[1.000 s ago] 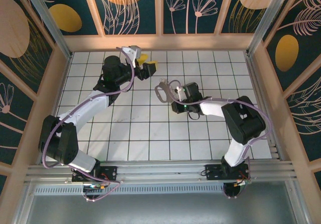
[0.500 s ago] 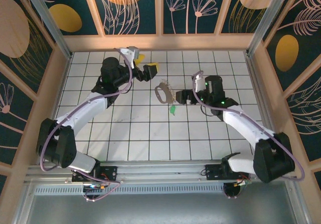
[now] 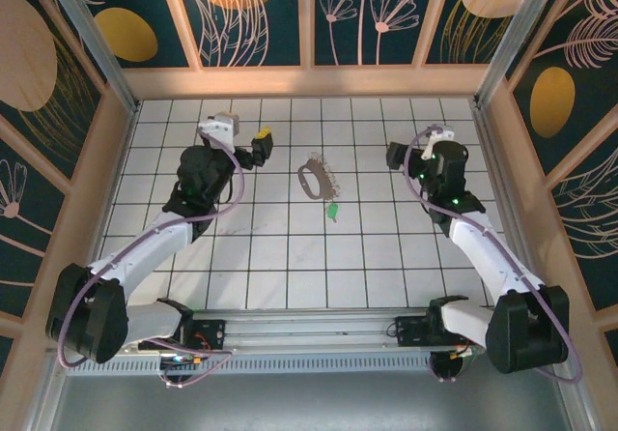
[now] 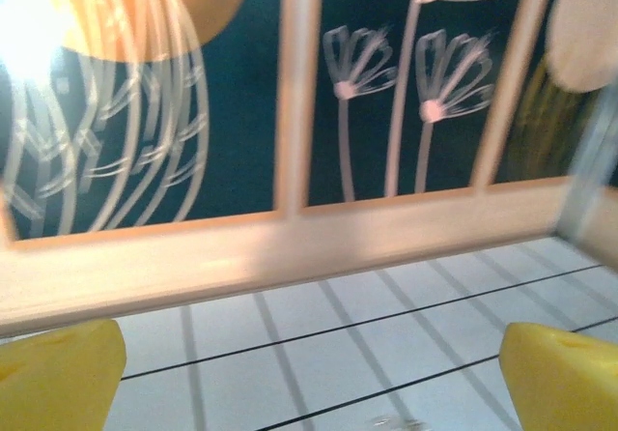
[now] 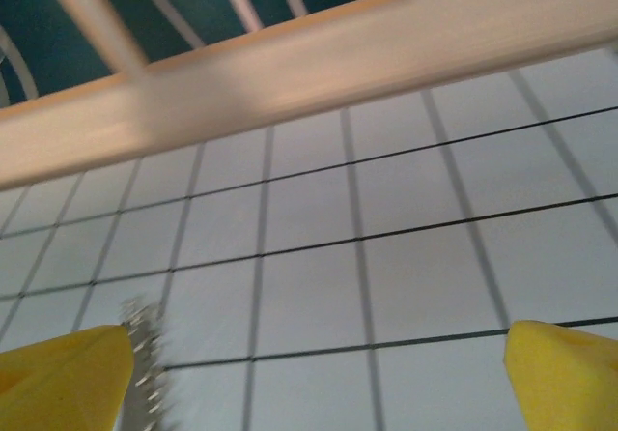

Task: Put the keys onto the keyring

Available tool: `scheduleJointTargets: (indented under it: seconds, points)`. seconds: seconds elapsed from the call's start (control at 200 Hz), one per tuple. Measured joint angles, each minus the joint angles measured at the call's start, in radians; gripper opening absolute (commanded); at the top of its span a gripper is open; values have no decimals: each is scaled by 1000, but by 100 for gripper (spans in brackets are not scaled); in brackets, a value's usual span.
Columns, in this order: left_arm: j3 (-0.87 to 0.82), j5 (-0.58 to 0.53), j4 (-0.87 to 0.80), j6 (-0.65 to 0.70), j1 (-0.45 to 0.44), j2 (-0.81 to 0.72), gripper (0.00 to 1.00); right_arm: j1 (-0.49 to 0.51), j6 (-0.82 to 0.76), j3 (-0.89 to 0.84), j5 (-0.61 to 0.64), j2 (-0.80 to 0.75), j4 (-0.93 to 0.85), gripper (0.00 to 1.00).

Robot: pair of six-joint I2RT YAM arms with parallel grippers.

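**Both claws spread; key and ring lie loose on the tiles**

Obs., seen from above: the thin dark brownish oval keyring (image 3: 313, 178) has a cluster of small greyish metal pieces along one side. It lies flat on the white tiled table (image 3: 290, 267), in the far half, about midway between the two arms' ends. The small bright green key (image 3: 333, 210) lies on a tile just beside the ring, on its near-right side and outside the loop. Whether the two touch is too fine to tell.

Left gripper (image 3: 262, 147): over the far-left tiles, to the left of the keyring and apart from it, facing the back wall. In the left wrist view its two yellow finger pads (image 4: 58, 378) sit at opposite bottom corners with bare tile between them. Claw spread wide, holding nothing.

Right gripper (image 3: 394, 154): over the far-right tiles, to the right of the keyring and apart from it. In the right wrist view the yellow pads (image 5: 60, 381) again sit at the two bottom corners with tile between them. Claw spread wide, holding nothing. A blurred strip of grey metal bits from the keyring shows just beside the pad at the lower left of that view.

Surroundings: a pale wooden rail (image 4: 290, 252) runs along the table's far edge. Behind it stand dark teal wall panels (image 3: 261, 15) with pale line-drawn flowers, leaves and orange discs. Both wrist views are blurred.
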Motion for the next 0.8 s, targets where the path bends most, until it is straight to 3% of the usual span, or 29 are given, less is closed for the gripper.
scheduleJointTargets:
  seconds: [0.3, 0.495, 0.801]
  points:
    - [-229, -183, 138, 37, 133, -5, 99, -164, -20, -180, 205, -2, 226, 99]
    - [-331, -227, 203, 47, 217, -37, 99, -219, -50, -271, 217, 18, 361, 99]
    - [-470, -250, 300, 50, 331, -65, 99, -221, -87, -363, 174, 164, 566, 99]
